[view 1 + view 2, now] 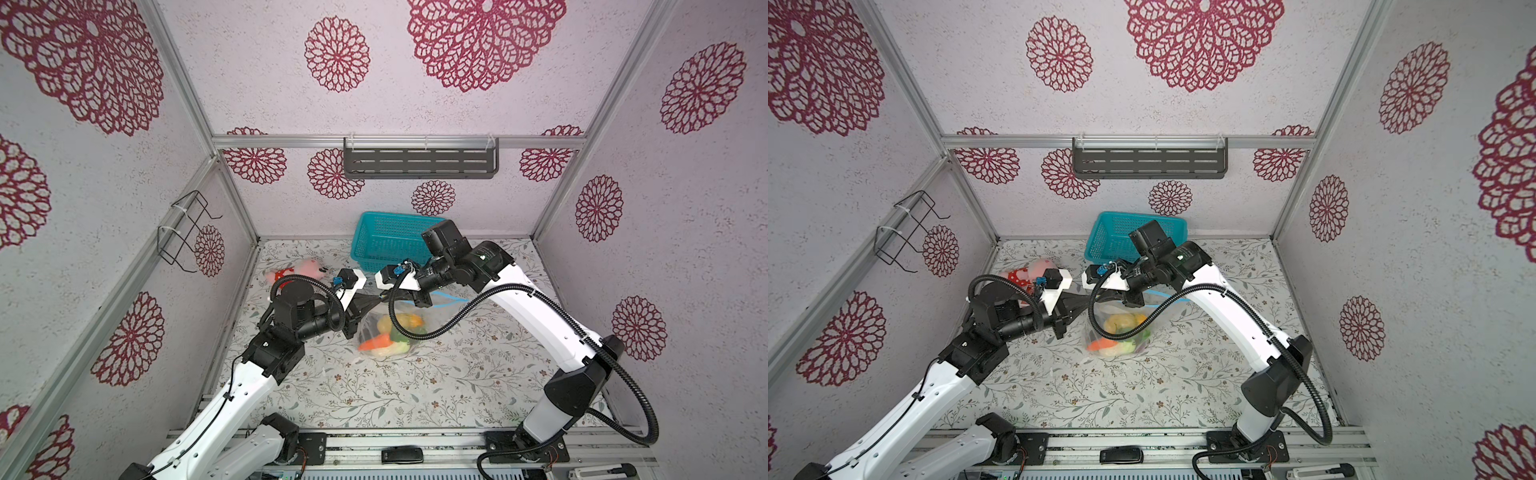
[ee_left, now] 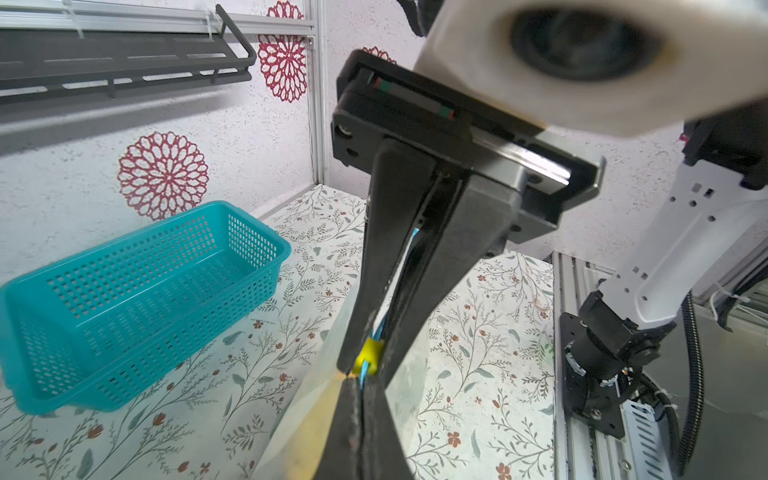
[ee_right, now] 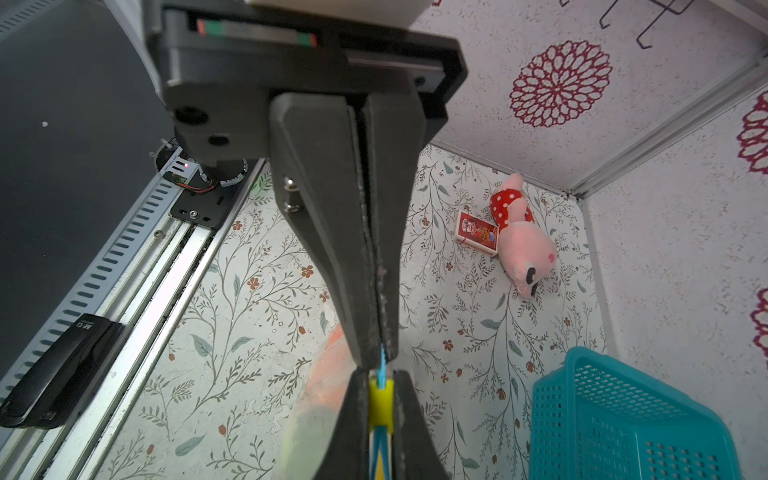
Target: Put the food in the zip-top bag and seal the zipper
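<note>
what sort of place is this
Probably a staged robot test booth: wallpapered panels in aluminium framing, left arm and right arm bolted to a front rail, props like a teal basket and plush toy.

The right gripper (image 3: 380,376) is clamped on the yellow slider (image 3: 381,401) of the blue zipper (image 3: 376,453). Just beside the slider, the left gripper (image 3: 376,357) pinches the zipper. Blurred orange food (image 3: 332,365) shows through the bag (image 3: 307,415) near the slider. Well apart from the slider lie a pink plush toy (image 3: 525,245), a small red box (image 3: 476,230) touching it, and a teal basket (image 3: 623,419).
</note>
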Robot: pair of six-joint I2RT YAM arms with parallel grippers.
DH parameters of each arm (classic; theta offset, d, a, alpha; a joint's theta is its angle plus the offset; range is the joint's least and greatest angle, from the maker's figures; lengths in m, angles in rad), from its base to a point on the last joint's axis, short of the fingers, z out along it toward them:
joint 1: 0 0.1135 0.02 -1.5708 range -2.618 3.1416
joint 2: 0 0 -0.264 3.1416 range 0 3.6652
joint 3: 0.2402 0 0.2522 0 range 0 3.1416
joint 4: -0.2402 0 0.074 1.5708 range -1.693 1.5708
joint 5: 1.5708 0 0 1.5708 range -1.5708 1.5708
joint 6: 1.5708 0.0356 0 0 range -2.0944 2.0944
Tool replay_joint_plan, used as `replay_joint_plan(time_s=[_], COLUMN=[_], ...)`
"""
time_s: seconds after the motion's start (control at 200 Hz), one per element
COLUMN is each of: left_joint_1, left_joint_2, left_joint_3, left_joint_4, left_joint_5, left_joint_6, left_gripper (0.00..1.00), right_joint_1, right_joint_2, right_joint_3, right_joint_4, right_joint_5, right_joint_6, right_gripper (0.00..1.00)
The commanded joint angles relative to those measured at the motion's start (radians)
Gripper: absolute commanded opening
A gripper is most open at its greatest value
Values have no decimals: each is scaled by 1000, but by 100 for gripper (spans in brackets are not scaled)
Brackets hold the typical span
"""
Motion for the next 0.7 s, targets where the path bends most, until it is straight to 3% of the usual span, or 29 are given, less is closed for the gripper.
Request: replay_joint_plan(time_s=[0.0,0.695], left_joint_1=[2,36], left_joint_2=[-30,-111], left_joint_3=[-14,-40], left_joint_4=[16,-31], left_joint_5=[-94,-292], left_joint_6=[23,49], left_gripper=[0,0], right_joint_1=[-21,-50], right_joint_2=[-47,-87], right_joint_3=[-3,-20], right_joint_4=[-6,-48], right_joint_5=[62,222], right_joint_6=[35,65], right_gripper=[6,6])
